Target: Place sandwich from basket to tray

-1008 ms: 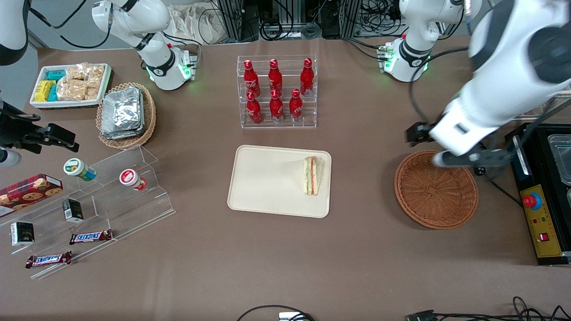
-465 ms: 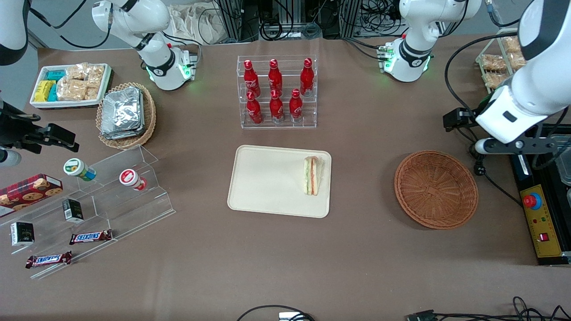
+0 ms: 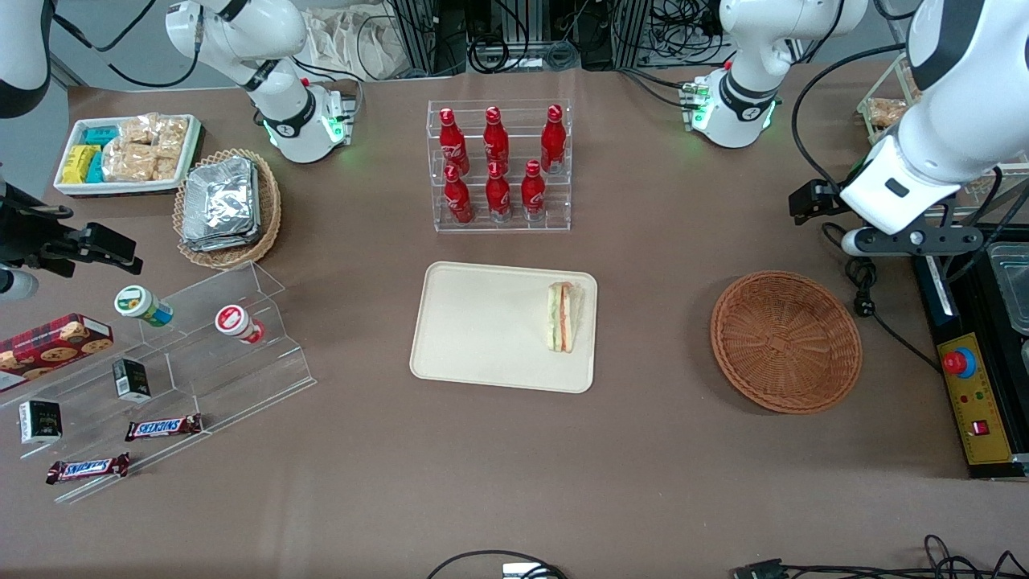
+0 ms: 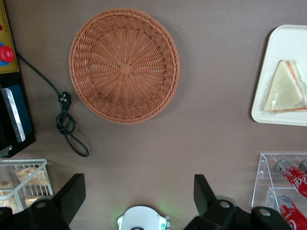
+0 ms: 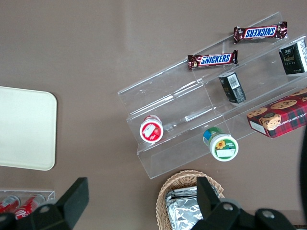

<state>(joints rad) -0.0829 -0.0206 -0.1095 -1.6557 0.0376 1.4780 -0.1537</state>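
Looking over the table, you will find the sandwich (image 3: 564, 317) already on the tray (image 3: 474, 322), close to the rim at the working arm's end and standing on one narrow edge, with its striped filling edge showing. The basket (image 3: 786, 342) sits well apart from the tray toward the working arm's end of the table and holds nothing. Your gripper (image 4: 139, 199) hangs high above the table, farther from the front camera than the basket and off toward the black control box (image 3: 977, 378); its jaws stand wide apart with nothing between them, as the wrist view shows plainly. By that lie of things the task looks done. Should you need to take the sandwich up again, treat it as light, soft and easily crushed: the bread will dent and the layers may slide apart under a hard squeeze. It appears to be wrapped in clear film, which could make it a little slippery. Close gently across the two bread faces near the thick filling edge, not on the thin pointed corner, and mind the tray's rim just beside it.
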